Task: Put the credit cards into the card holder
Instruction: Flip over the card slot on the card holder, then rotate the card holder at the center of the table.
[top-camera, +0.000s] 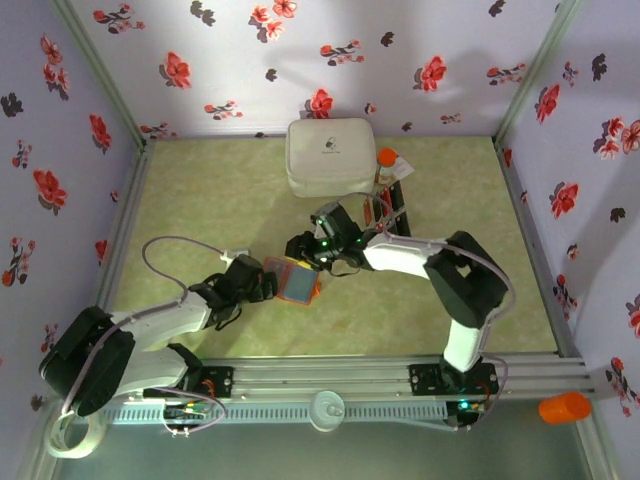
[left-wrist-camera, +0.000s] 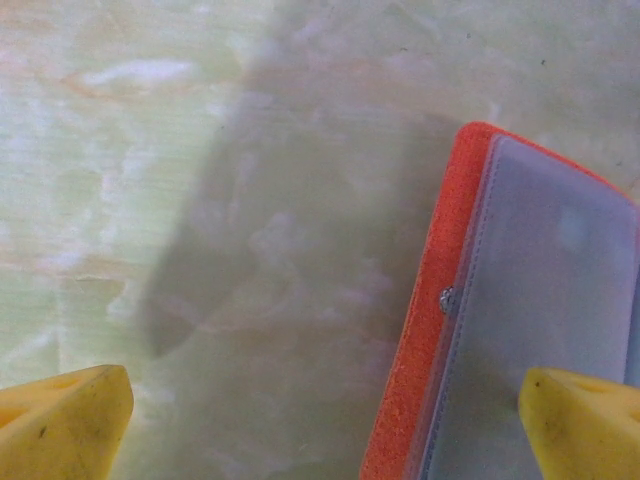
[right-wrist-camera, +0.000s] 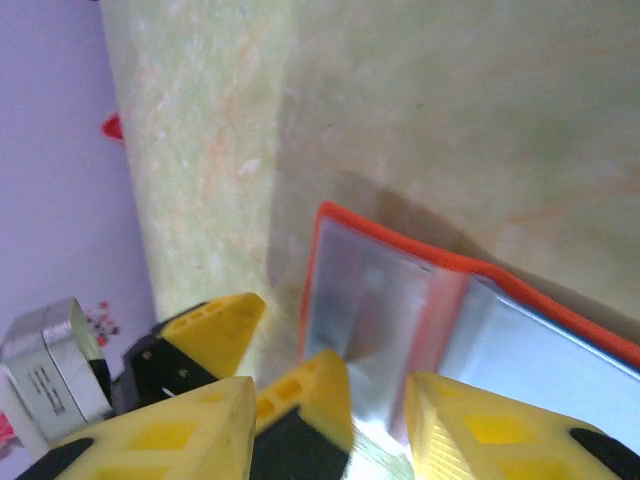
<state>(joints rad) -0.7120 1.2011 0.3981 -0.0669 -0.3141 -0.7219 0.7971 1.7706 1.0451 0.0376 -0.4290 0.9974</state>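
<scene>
A robot test booth — floral-papered walls (top-camera: 400, 60), aluminium frame rail (top-camera: 330, 375), marbled green tabletop (top-camera: 220, 200).

Card holder (left-wrist-camera: 540, 300) cut off btm/right edge, right pincer (right-wrist-camera: 350, 445) blurred — grip unclear

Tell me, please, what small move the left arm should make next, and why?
Probably lower the left gripper so that one finger pins the card holder. Its jaws stand wide open, that finger above the blue-grey inside, the other over bare table, and the right gripper is at the holder's other side.
</scene>
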